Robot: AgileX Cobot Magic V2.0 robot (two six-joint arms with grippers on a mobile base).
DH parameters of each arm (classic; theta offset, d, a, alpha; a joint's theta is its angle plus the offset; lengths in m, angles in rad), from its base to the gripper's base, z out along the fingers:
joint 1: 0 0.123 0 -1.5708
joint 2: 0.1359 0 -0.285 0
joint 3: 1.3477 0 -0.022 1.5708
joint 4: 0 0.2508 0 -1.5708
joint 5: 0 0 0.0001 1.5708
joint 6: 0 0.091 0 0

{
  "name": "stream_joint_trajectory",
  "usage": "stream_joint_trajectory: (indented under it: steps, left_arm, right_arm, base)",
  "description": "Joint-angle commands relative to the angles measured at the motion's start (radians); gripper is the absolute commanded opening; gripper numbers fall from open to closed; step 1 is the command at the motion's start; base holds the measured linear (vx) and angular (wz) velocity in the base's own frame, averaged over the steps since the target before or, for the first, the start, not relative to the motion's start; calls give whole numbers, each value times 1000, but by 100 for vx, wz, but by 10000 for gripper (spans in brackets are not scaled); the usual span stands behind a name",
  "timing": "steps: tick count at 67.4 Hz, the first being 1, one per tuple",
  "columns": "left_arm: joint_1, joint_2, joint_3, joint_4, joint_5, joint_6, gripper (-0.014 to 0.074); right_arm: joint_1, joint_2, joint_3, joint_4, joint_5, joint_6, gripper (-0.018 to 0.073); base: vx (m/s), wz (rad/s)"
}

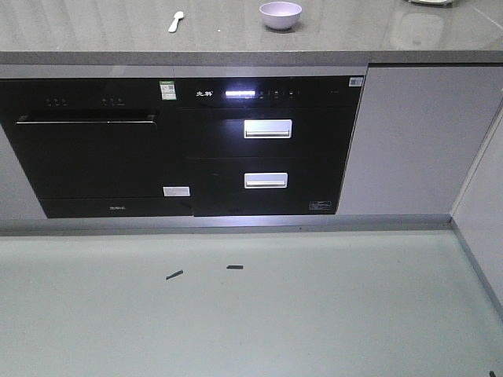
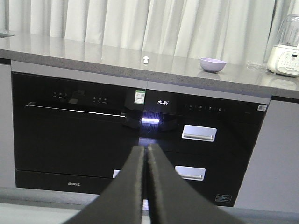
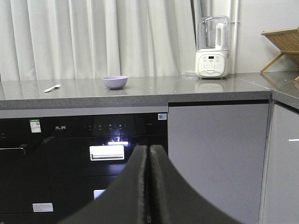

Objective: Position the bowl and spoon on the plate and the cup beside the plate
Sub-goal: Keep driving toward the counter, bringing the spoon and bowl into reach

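Observation:
The lavender bowl (image 1: 280,14) (image 2: 213,64) (image 3: 115,82) stands upright on the grey countertop (image 1: 346,35). To its left lies the small pale spoon (image 1: 175,21) (image 2: 146,59) (image 3: 52,88), apart from the bowl. The plate and the cup are out of view. My left gripper (image 2: 146,148) is shut with nothing between its fingers. It is held level, somewhat higher than the countertop, well short of the counter. My right gripper (image 3: 148,147) is also shut and empty, at about the same height above the level of the countertop. Neither gripper shows in the front view.
Black built-in appliances (image 1: 181,145) with white drawer handles fill the cabinet front under the counter. A white blender (image 3: 212,51) (image 2: 285,56) stands right of the bowl. A wooden rack (image 3: 282,39) sits at the far right. White curtains hang behind.

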Motion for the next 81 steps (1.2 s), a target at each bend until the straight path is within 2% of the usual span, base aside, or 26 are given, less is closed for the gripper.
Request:
stream_joint_trajectory:
  steps: [1,81]
  left_arm:
    - [0,-14,21,-8,-80,0,-6]
    - [0,-14,21,-8,-80,0,-6]
  right_arm:
    - [2,-9,8,-5,-76,-5,-4]
    - [2,-9,8,-5,-76,-5,-4]
  base:
    - [12,-1]
    - [8,0]
